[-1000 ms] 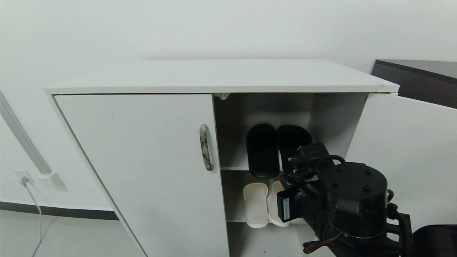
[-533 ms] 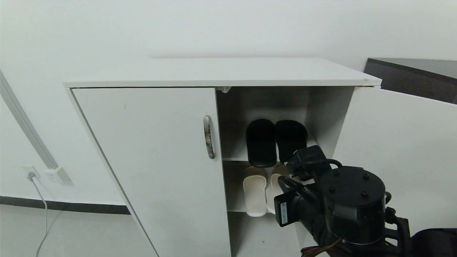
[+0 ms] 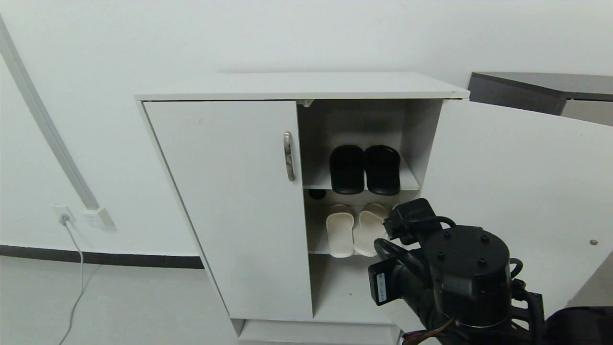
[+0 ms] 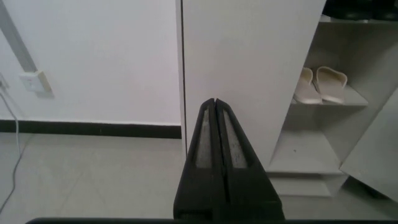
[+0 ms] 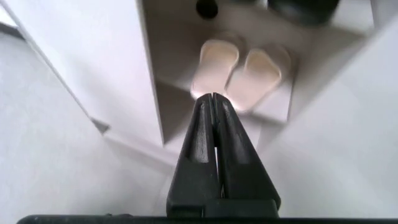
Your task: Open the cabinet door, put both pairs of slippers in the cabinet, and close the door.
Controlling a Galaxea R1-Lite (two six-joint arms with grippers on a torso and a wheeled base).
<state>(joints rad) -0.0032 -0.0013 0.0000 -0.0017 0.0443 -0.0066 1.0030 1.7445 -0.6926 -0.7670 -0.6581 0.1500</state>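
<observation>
With black slippers point(image 3: 365, 168) and white slippers point(image 3: 357, 229) shelved, my right tool point(image 5: 213, 98), pinched empty, must next swing the open door point(image 3: 517, 191) shut.

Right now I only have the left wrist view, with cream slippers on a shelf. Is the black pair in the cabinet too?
Observer: Yes, the black slippers sit side by side on the shelf above the cream slippers.
Operator: And the right door?
Observer: The right door stands wide open.
Operator: Is the right arm holding anything?
Observer: No, the right gripper has its fingers shut on nothing.
</observation>
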